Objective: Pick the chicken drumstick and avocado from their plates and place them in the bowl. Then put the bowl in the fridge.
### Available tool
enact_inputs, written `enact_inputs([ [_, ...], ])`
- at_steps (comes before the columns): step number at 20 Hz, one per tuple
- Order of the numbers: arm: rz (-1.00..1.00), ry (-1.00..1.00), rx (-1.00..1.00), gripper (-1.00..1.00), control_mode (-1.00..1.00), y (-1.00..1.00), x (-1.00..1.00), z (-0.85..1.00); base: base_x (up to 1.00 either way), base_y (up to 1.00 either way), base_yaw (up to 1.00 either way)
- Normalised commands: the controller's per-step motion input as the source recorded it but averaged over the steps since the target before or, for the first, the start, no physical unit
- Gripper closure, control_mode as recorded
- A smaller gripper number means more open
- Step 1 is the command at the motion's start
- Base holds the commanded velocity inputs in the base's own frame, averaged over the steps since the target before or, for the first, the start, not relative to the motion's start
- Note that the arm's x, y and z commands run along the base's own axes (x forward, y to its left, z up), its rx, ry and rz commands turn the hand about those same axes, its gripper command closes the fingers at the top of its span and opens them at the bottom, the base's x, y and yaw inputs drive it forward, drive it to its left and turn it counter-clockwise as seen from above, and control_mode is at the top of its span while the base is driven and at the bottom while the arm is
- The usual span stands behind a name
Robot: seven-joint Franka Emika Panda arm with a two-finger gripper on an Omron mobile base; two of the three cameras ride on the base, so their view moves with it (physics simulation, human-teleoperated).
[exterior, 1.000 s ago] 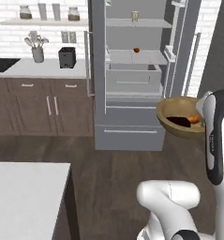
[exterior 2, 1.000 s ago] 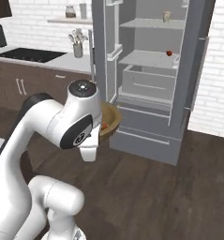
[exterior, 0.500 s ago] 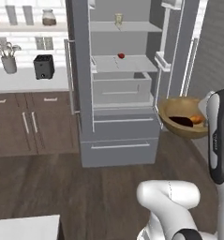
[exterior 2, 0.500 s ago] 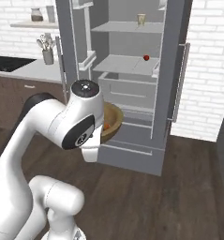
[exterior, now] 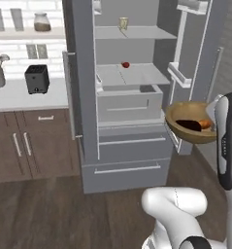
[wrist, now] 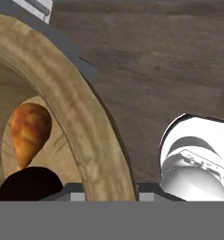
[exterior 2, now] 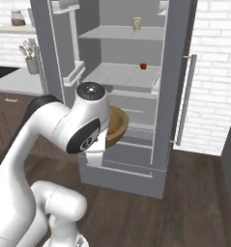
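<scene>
You're on the last step: wooden bowl (exterior: 191, 128) is carried in the air, jaws pinched on its rim, chicken drumstick (wrist: 29, 131) and avocado (wrist: 26, 183) inside. Fridge (exterior: 132, 97) stands open ahead, shelves mostly bare, a small red item (exterior: 125, 64) at the middle shelf's back. Next, I'd lift the bowl to a shelf edge and slide it in. Dark wood floor (exterior: 40, 214), counter with toaster (exterior: 37, 79) to the fridge's left.

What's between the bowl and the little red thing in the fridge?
Bare fridge shelf, the drawer and the door's edge between bowl and red thing, in the left base view.

Drumstick (wrist: 30, 129), avocado (wrist: 26, 183) in bowl (exterior: 190, 130) — before fridge (exterior: 132, 97) (open).
</scene>
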Motion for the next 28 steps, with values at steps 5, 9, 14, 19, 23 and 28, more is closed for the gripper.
enact_inputs([
  [5, 0.0, 0.0, 0.0, 1.0, 1.0, 0.0, 0.0, 0.0, 0.87, 0.26, -0.13],
  [9, 0.0, 0.0, 0.0, 1.0, 1.0, 0.0, 0.0, 0.0, 0.96, -0.07, -0.05],
  [14, 0.0, 0.0, 0.0, 1.0, 1.0, 0.0, 0.0, 0.0, 0.97, 0.02, -0.02],
  [19, 0.0, 0.0, 0.0, 1.0, 1.0, 0.0, 0.0, 0.0, 0.72, -0.06, 0.0],
  [23, 0.0, 0.0, 0.0, 1.0, 1.0, 0.0, 0.0, 0.0, 0.56, 0.0, 0.0],
  [28, 0.0, 0.0, 0.0, 1.0, 1.0, 0.0, 0.0, 0.0, 0.66, 0.0, 0.0],
])
